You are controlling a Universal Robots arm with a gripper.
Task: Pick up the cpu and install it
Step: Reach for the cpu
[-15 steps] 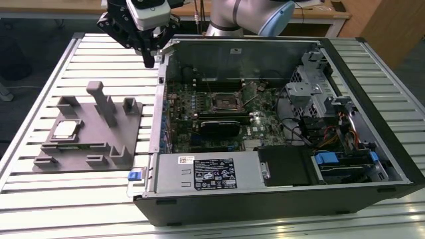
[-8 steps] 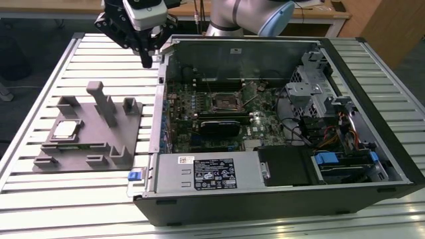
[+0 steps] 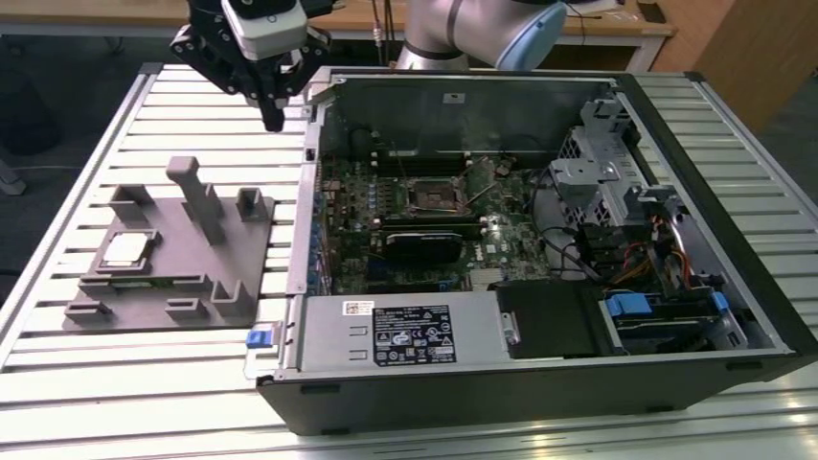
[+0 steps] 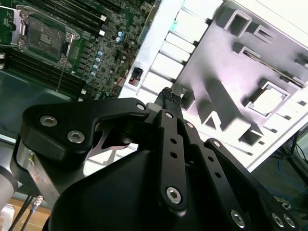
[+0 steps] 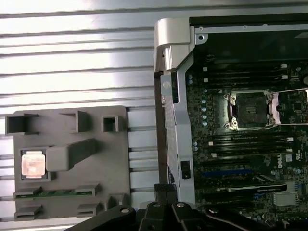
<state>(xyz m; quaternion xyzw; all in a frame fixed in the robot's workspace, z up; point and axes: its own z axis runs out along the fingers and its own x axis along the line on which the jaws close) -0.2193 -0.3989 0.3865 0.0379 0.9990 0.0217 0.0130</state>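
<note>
The cpu (image 3: 124,249) is a pale square chip lying in a recess of the grey holder block (image 3: 167,287) on the slatted table, toward the exterior view's left. Both wrist views show the cpu (image 5: 32,164) (image 4: 266,100) still seated there. My gripper (image 3: 271,117) hangs above the table beyond the holder, near the far left corner of the open computer case, well apart from the chip. Its fingers (image 4: 167,96) meet at the tips, shut with nothing between them. The dark metal-framed socket (image 3: 435,196) (image 5: 250,109) sits open on the motherboard inside the case.
The open computer case (image 3: 715,192) lies on its side and takes up the exterior view's right, with drive bays, cables and a power supply inside. The holder block has upright posts (image 3: 198,196) near the chip. The case's raised metal edge (image 5: 168,96) stands between holder and motherboard.
</note>
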